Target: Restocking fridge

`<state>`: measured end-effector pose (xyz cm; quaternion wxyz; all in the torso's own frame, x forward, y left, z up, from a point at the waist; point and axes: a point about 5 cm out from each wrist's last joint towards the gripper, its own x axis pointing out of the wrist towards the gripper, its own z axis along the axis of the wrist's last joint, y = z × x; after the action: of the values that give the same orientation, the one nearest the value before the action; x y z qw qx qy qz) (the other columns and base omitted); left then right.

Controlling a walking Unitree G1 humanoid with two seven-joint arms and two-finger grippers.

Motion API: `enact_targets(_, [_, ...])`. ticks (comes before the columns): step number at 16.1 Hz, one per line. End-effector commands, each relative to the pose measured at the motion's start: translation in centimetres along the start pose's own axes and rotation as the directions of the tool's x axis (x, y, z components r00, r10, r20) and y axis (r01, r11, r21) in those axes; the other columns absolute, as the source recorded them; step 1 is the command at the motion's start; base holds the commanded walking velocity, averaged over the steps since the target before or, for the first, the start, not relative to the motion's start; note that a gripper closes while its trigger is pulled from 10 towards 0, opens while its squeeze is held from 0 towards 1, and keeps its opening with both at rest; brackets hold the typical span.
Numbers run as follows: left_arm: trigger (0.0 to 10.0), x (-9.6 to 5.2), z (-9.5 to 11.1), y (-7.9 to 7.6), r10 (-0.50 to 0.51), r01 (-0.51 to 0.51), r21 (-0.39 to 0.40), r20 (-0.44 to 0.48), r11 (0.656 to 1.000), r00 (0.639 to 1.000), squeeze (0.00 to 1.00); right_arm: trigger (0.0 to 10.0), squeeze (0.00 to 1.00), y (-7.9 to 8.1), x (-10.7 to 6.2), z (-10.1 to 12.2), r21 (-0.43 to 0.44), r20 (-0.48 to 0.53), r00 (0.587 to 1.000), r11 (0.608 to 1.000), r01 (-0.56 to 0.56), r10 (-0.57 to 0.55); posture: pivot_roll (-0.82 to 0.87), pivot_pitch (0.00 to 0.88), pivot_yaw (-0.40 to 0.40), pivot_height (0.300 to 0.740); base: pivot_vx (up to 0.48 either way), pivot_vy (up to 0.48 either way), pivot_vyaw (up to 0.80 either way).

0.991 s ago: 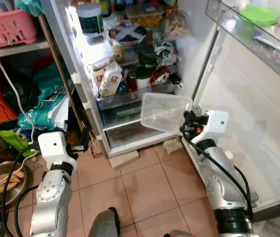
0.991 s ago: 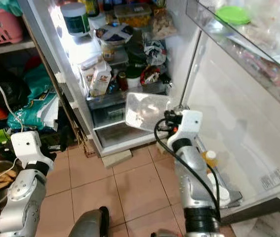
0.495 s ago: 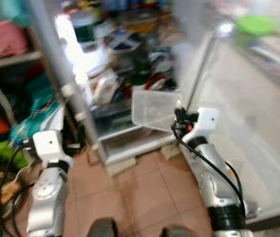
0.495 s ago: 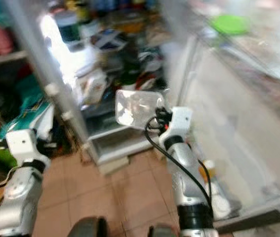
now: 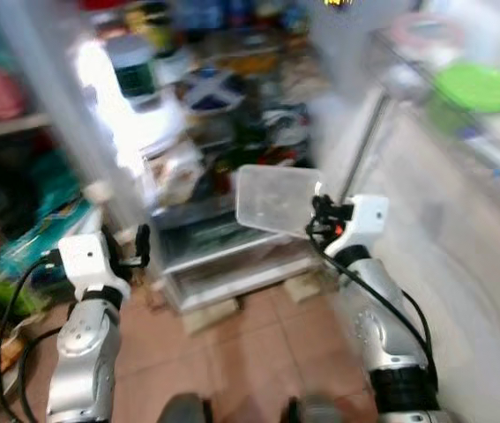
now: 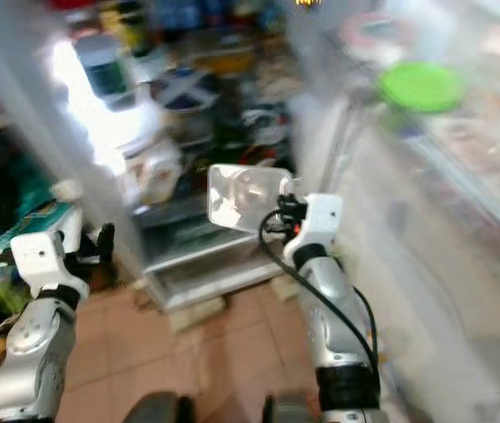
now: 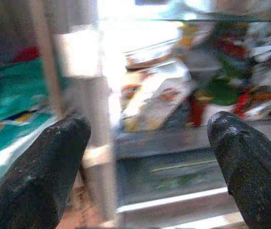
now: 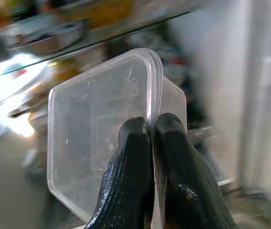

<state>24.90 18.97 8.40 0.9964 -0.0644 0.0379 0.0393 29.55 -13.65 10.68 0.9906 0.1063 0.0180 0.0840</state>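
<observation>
Holding a clear plastic container (image 8: 109, 143) by its rim in our right gripper (image 8: 153, 131), fingers pinched tight together on the thin edge. That edge grip keeps the body of the tub out in front of the hand, so it can likely go in open-side-sideways without the wrist fouling a shelf. In the head views the container (image 5: 276, 199) sits up in front of the open fridge (image 5: 223, 132), level with the lower shelves and above the bottom drawers (image 5: 227, 256).

Our left gripper (image 7: 149, 143) is spread wide and holding nothing, pointed at the fridge interior near the left door frame, probably kept clear of the right arm's path.

Shelves look packed, though blur hides detail. The open door (image 6: 426, 176) stands to our right with a green lid (image 6: 421, 86) on its rack. Our read: mid-approach, placement not yet done; a free slot still needs finding.
</observation>
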Motion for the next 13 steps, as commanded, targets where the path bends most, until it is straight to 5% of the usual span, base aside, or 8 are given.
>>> enact_targets(1, [10.0, -0.19, -0.35, -0.21, -0.006, 0.006, -0.005, -0.017, 1.000, 1.000, 0.00, 10.0, 0.00, -0.52, -0.20, -0.08, 0.000, -0.006, 1.000, 1.000, 0.013, -0.013, 0.10, 0.105, 0.021, 0.740, 0.330, 0.000, 0.00])
enact_targets(4, [10.0, -0.11, -0.30, -0.30, -0.006, 0.006, -0.009, -0.015, 1.000, 1.000, 0.00, 10.0, 0.00, -0.26, -0.28, 0.02, -0.020, 0.004, 1.000, 1.000, -0.008, 0.008, 0.10, 0.105, 0.021, 0.740, 0.300, 0.000, 0.00])
enact_targets(13, [10.0, -0.04, -0.36, -0.30, 0.007, -0.008, -0.020, -0.020, 1.000, 1.000, 0.00, 10.0, 0.00, 0.12, -0.23, -0.01, -0.015, 0.000, 0.999, 0.999, -0.038, 0.038, 0.10, 0.106, 0.019, 0.740, 0.000, 0.000, 0.46])
